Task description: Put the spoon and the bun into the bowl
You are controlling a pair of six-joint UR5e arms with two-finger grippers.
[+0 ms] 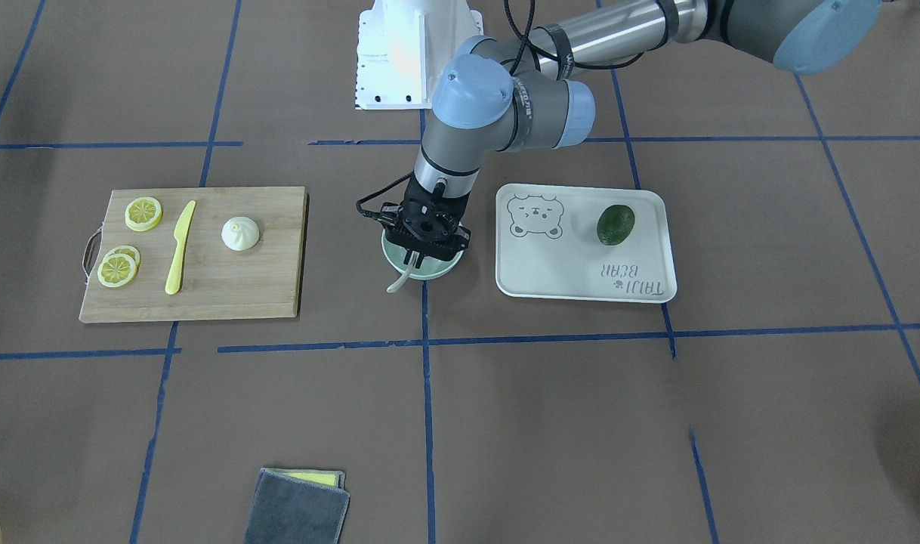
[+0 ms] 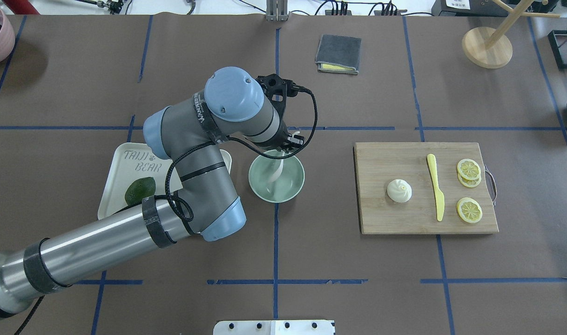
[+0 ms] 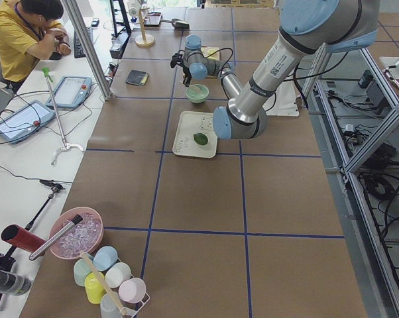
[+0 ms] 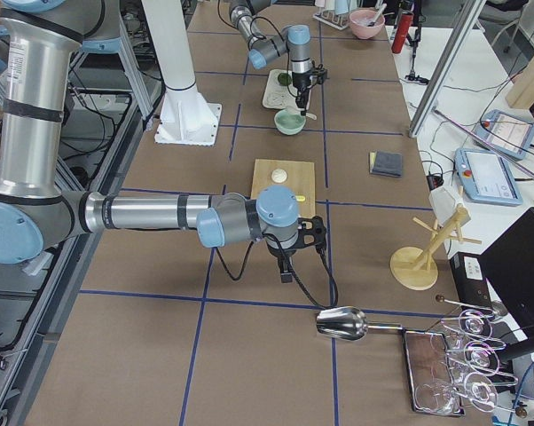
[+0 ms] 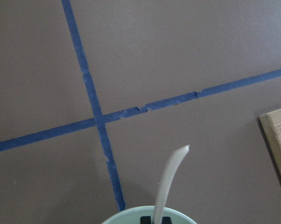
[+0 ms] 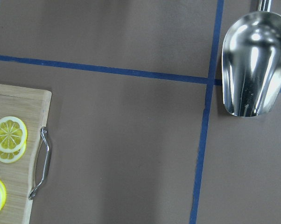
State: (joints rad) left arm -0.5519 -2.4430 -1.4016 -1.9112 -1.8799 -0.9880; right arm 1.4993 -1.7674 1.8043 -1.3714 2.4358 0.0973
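We judge the task about half done. The spoon (image 2: 275, 173) has its scoop down inside the bowl (image 2: 260, 188), and its handle rises over the rim toward 12 o'clock in the overhead view. The left end effector (image 1: 422, 253) hangs directly over the bowl. The left wrist view shows dark fingertips (image 5: 144, 219) close on either side of the handle, so we read it as clamped on the spoon; letting go is what remains of this half. The bun (image 2: 399, 190) sits untouched on the cutting board (image 2: 386, 218), at 3 o'clock from the bowl and well apart from it, with the yellow knife (image 2: 435, 186) and lemon slices (image 2: 469, 209) further out the same way. Fetching it is left to do.

The overhead view gives us the inside of the bowl, which the front-facing view hides under the wrist. The front-facing view in turn shows the whole tray (image 1: 566, 272) and avocado (image 1: 615, 224), which the arm partly covers from above. Only the exterior right view shows the right end effector (image 4: 286, 266), low over the surface (image 2: 358, 279); we cannot tell whether its fingers are apart or together. Its wrist view shows no fingers, only the board's handle end and a metal scoop (image 6: 250, 70) at 2 o'clock
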